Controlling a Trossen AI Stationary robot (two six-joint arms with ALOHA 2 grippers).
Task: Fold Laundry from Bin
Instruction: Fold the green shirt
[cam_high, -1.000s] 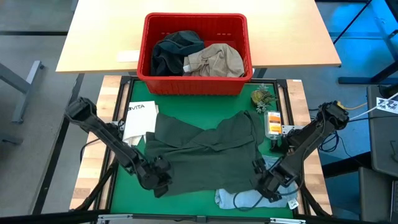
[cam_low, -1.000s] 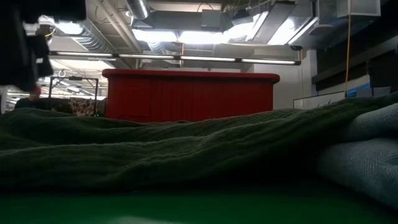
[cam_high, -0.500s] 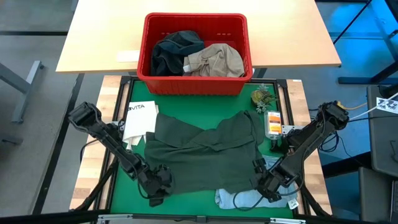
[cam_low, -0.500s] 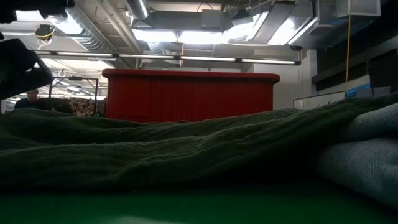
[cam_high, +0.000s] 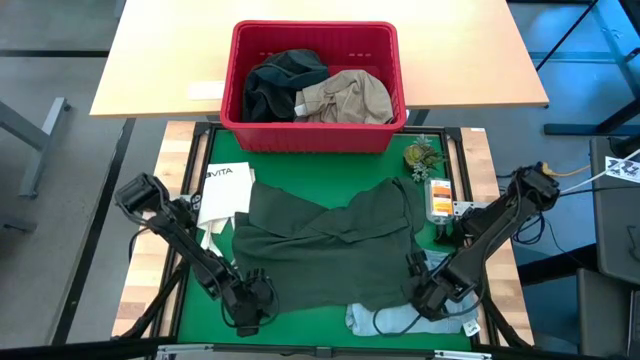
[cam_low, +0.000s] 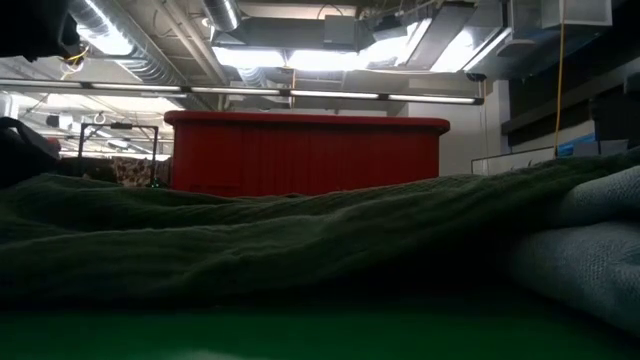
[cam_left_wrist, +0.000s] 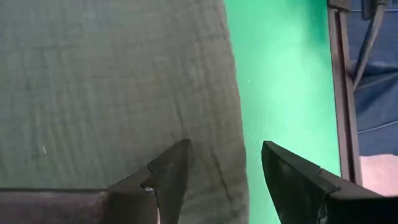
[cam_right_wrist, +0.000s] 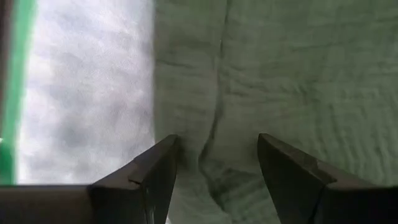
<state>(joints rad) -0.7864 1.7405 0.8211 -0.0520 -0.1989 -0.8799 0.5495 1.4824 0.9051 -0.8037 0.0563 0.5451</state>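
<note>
Two arms low | jaws released over dark green garment (cam_high: 330, 245) near corners

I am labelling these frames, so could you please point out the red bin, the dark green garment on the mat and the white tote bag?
red bin (cam_high: 313, 139): high view, near wall.
dark green garment (cam_high: 330, 240): high view, middle of the cloth.
white tote bag (cam_high: 226, 190): high view, its printed face.

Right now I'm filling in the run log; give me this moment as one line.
stage: spreading | dark green garment: flat on mat | left end effector: open, near corner | right end effector: open, near edge | bin: two garments inside
</note>
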